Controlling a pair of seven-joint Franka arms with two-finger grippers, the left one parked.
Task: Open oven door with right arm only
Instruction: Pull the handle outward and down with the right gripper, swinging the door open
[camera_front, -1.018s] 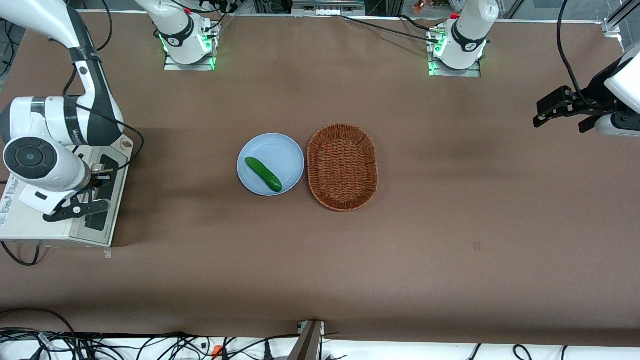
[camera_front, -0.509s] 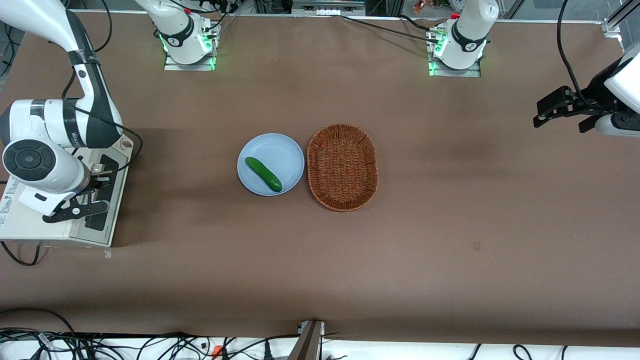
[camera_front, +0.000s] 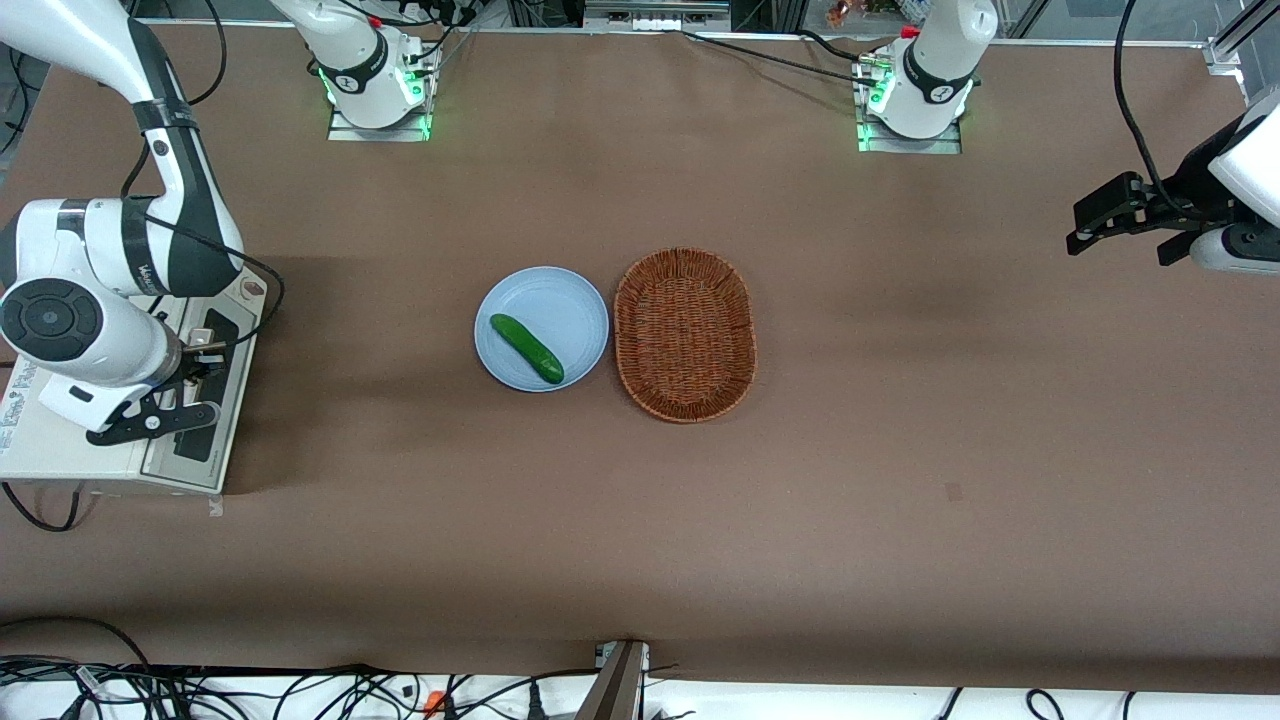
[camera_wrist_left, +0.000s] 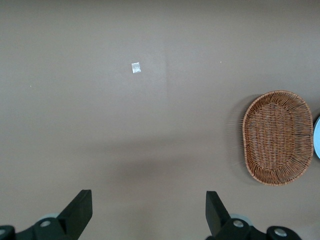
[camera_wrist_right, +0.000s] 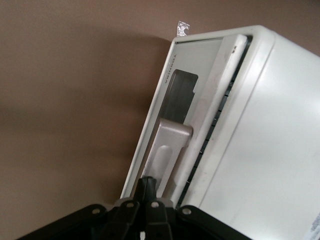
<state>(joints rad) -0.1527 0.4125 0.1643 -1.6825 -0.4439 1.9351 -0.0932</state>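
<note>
The cream-white oven (camera_front: 60, 440) stands at the working arm's end of the table. Its door (camera_front: 200, 400) faces the table's middle, and the white right arm (camera_front: 60, 330) hangs over it. In the right wrist view the oven door (camera_wrist_right: 195, 75), with its dark glass window, stands a crack ajar from the oven body (camera_wrist_right: 270, 140); a dark gap shows between them. My gripper (camera_wrist_right: 149, 184) is shut, its fingertips pressed together against the near end of the silver handle (camera_wrist_right: 167, 150). In the front view the gripper (camera_front: 200, 360) is at the door's top edge.
A light blue plate (camera_front: 575, 300) with a green cucumber (camera_front: 526, 348) lies mid-table, beside a brown wicker basket (camera_front: 685, 335) that also shows in the left wrist view (camera_wrist_left: 277, 137). Cables run along the table's near edge (camera_front: 300, 690).
The right arm's elbow and round joint cap have shifted slightly toward the working arm's end of the table. The gripper stays at the handle; plate and basket have not moved.
</note>
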